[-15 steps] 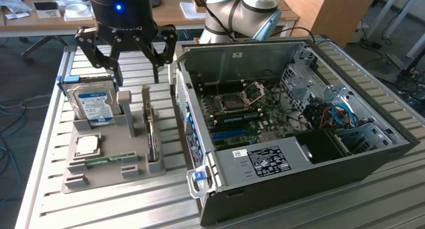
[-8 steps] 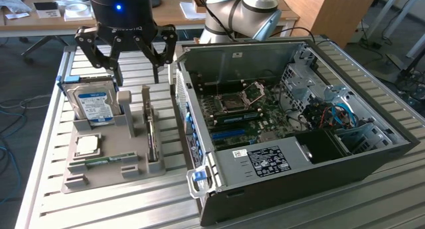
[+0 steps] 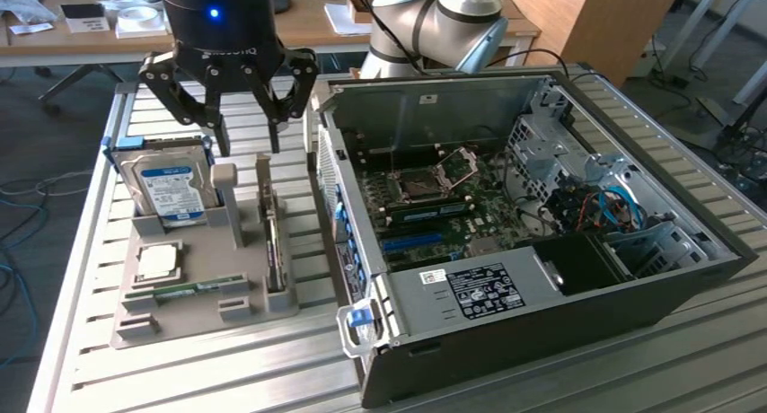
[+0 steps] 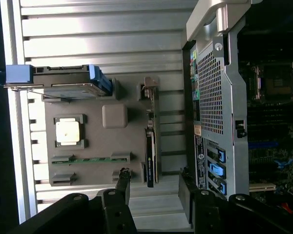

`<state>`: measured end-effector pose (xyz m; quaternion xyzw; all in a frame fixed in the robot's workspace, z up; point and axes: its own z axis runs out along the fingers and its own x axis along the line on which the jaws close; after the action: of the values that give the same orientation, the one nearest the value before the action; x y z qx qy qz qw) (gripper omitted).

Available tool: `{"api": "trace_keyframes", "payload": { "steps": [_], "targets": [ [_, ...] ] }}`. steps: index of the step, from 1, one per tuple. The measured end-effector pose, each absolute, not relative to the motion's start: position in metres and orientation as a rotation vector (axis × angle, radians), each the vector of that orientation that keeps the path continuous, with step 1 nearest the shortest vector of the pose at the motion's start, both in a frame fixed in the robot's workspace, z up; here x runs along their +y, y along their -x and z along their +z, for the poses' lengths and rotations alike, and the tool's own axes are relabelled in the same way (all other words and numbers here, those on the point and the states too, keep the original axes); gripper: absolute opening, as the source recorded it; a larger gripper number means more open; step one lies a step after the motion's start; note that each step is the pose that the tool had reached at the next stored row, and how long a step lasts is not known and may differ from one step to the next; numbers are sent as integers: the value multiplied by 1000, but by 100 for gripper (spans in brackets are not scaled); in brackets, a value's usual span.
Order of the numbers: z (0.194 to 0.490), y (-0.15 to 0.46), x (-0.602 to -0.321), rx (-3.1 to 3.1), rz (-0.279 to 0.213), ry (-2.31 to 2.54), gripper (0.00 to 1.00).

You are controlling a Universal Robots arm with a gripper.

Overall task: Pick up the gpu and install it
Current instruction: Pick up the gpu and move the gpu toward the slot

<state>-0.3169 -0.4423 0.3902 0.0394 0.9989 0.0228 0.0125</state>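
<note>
– Grey plastic holder point(image 3: 192, 321) on the slatted metal table point(image 3: 96, 359): what stands in it?
– The gpu point(image 3: 275, 247), a thin dark card set on edge in the slot nearest the open computer case point(image 3: 527, 224). A blue-labelled hard drive point(image 3: 168, 187) stands upright at the holder's other side.
– And the gripper point(image 3: 246, 135)?
– It hangs above the holder, black fingers spread wide with nothing between them. It seems clear of the card, though the angle makes that hard to judge.
</note>
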Motion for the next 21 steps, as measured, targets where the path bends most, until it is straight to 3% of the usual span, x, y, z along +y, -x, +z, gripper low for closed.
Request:
{"api": "trace_keyframes", "payload": {
  "steps": [1, 21],
  "targets": [
    [390, 317, -442, 3113, 71, -123, 53],
    [375, 317, -442, 3113, 66, -123, 53]
  ]
}}
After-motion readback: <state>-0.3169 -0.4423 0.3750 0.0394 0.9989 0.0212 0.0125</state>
